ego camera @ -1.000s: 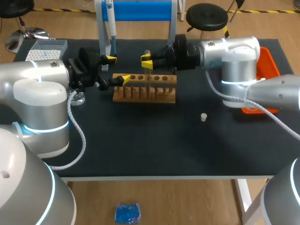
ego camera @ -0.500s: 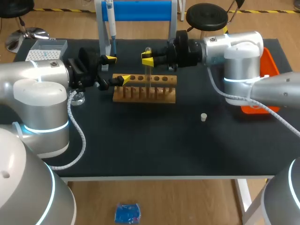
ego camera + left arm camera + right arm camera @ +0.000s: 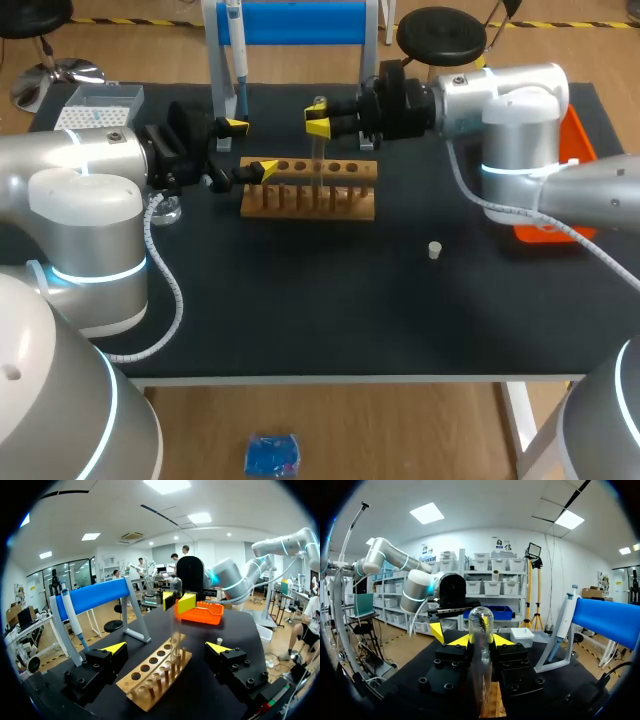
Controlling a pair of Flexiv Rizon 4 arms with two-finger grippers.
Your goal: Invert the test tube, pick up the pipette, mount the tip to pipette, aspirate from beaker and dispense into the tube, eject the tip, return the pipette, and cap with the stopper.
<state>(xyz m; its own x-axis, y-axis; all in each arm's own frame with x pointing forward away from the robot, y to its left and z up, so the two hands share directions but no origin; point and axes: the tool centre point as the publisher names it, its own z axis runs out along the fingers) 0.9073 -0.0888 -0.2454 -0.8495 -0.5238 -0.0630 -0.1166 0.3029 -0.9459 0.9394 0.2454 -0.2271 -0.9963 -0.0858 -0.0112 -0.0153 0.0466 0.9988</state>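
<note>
While the right gripper [image 3: 318, 123] clamps the clear tube [image 3: 481, 630] upside down over the wooden rack [image 3: 308, 192], its other holes empty, the left gripper [image 3: 252, 148] gapes wide at the rack's end.

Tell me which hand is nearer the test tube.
Right. The right hand is shut on the test tube, upside down at the rack; the left hand is open astride the rack's end, apart from the tube.

place: lab | evidence: wooden tube rack [image 3: 320, 200], pipette [image 3: 236, 45] on stand [image 3: 300, 22], tip box [image 3: 100, 103]
</note>
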